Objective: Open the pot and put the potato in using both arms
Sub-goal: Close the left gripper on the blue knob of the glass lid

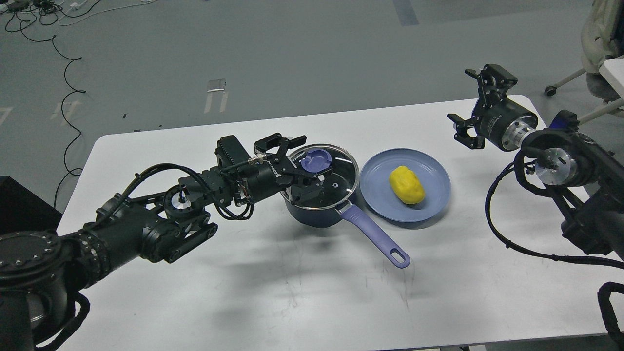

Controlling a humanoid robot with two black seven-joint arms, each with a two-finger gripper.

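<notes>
A dark blue pot [312, 214] with a purple handle [375, 236] stands mid-table, and its glass lid [336, 178] with a purple knob [316, 160] sits on it. My left gripper [310, 163] is open over the lid, with one finger on each side of the knob. A yellow potato [407, 184] lies on a blue plate [380, 187] right of the pot. My right gripper [477, 106] is open and empty, held in the air above the table's far right corner, well clear of the potato.
The white table [292, 292] has bare surface in front of the pot and plate. Cables [63, 73] lie on the grey floor beyond it. A chair [597, 44] stands at the far right.
</notes>
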